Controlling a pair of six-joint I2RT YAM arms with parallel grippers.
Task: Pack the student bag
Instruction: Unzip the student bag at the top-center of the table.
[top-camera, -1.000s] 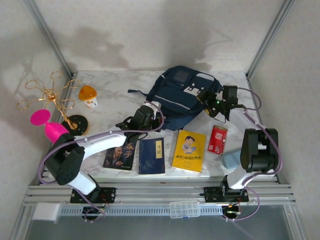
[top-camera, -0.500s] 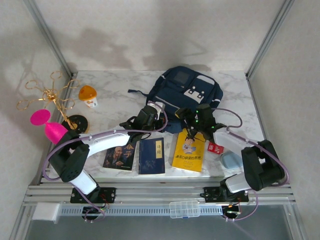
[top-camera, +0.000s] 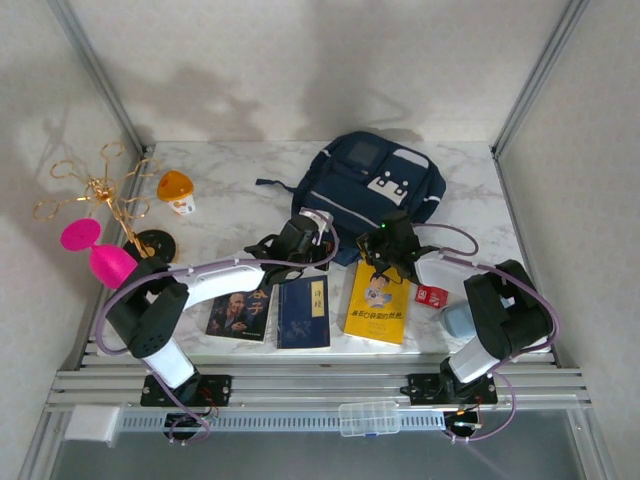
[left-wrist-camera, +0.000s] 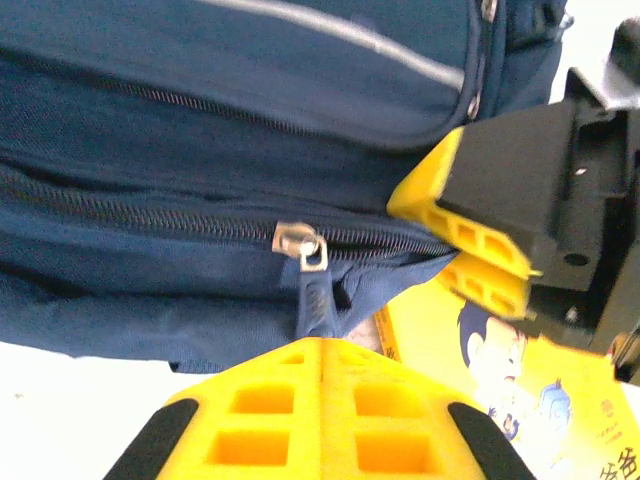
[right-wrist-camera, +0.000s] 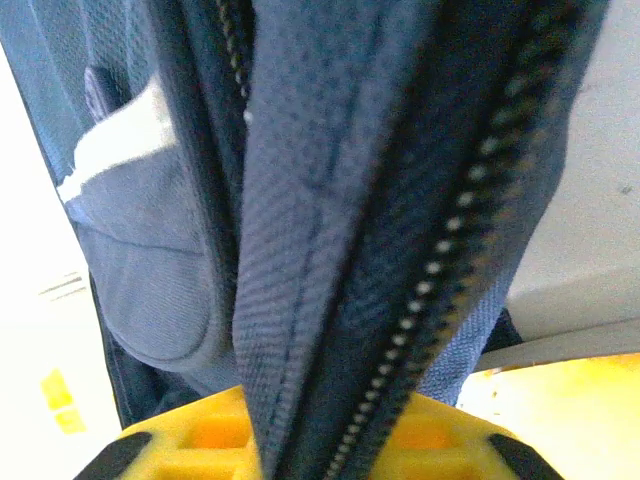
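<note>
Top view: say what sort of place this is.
Probably a robot test bench: a marble-look table boxed in by white panels, a metal rail frame in front, a backpack as prop.

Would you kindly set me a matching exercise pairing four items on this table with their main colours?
Items:
1. student bag
2. cartoon-cover book
3. cup lid
4. small packet

Colours:
A. red
B. orange
C. navy blue
D. yellow

Pairs: 1-C; 2-D; 3-B; 4-A.
</note>
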